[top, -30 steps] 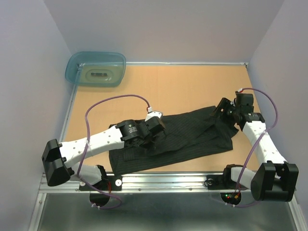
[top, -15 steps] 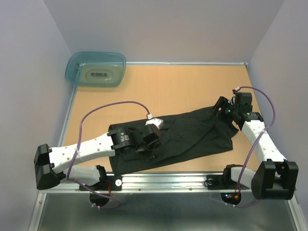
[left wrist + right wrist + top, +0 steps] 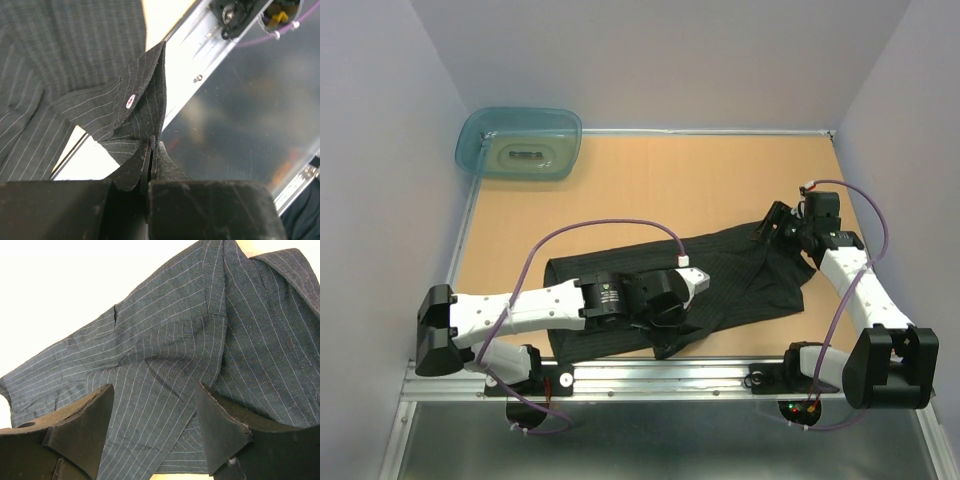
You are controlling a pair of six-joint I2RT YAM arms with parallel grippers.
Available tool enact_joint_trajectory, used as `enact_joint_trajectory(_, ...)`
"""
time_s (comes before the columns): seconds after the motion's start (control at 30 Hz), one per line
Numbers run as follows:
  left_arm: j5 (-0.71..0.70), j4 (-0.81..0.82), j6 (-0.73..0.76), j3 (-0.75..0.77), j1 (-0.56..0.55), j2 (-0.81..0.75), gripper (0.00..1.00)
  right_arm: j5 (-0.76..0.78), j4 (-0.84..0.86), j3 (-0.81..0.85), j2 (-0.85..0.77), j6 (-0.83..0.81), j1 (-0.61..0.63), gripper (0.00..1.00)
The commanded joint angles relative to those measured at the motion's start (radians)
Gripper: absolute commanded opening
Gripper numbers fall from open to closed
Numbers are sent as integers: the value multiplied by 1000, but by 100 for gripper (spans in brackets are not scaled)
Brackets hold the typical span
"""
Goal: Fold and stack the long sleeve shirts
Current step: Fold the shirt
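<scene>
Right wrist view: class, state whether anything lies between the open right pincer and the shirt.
Nothing visible does. The right pincer is open just over the shirt, and only pinstriped cloth shows in the gap.

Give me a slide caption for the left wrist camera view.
Left end effector shut on a fold of the dark pinstriped shirt near the table's metal rail.

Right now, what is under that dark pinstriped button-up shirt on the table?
Bare tan tabletop shows around the dark pinstriped shirt and beneath the corner pinched up by the left gripper. Whatever lies under the rest is covered by cloth.
</scene>
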Motion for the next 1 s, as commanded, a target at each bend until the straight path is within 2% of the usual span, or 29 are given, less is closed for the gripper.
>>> enact_joint_trajectory(0.0, 64, 30, 73, 70, -25, 44, 1, 15, 47, 9, -20, -8, 8, 71)
enact_joint_trajectory(0.23, 58, -18, 168, 211, -96, 139, 1, 22, 48, 3, -29, -11, 8, 71)
enact_joint_trajectory(0.37, -6, -12, 189, 280, -91, 165, 1, 22, 47, 15, -31, -11, 8, 71)
enact_joint_trajectory(0.47, -49, -18, 148, 318, -16, 190, 1, 27, 45, 26, -40, -13, 8, 71)
enact_joint_trajectory(0.5, -96, -30, 124, 324, 62, 210, 1, 27, 45, 26, -48, -13, 8, 71)
enact_joint_trajectory(0.6, -147, -71, 7, 325, 183, 244, 1, 24, 44, 29, -58, -13, 8, 71)
enact_joint_trajectory(0.67, -163, -45, -73, 273, 292, 247, 4, 15, 44, 29, -63, -20, 8, 71)
enact_joint_trajectory(0.73, -146, 20, -117, 204, 395, 250, 12, 7, 44, 28, -66, -23, 9, 72)
enact_joint_trajectory(0.87, -173, 103, -156, 185, 489, 311, 33, -7, 44, 24, -71, -43, 18, 72)
enact_joint_trajectory(0.9, -177, 106, -157, 200, 495, 329, 41, -7, 42, 21, -72, -46, 22, 72)
enact_joint_trajectory(0.93, -168, 131, -142, 218, 498, 348, 53, -7, 42, 18, -72, -48, 23, 72)
enact_joint_trajectory(0.97, -142, 139, -128, 264, 498, 389, 58, -8, 42, 17, -74, -51, 22, 72)
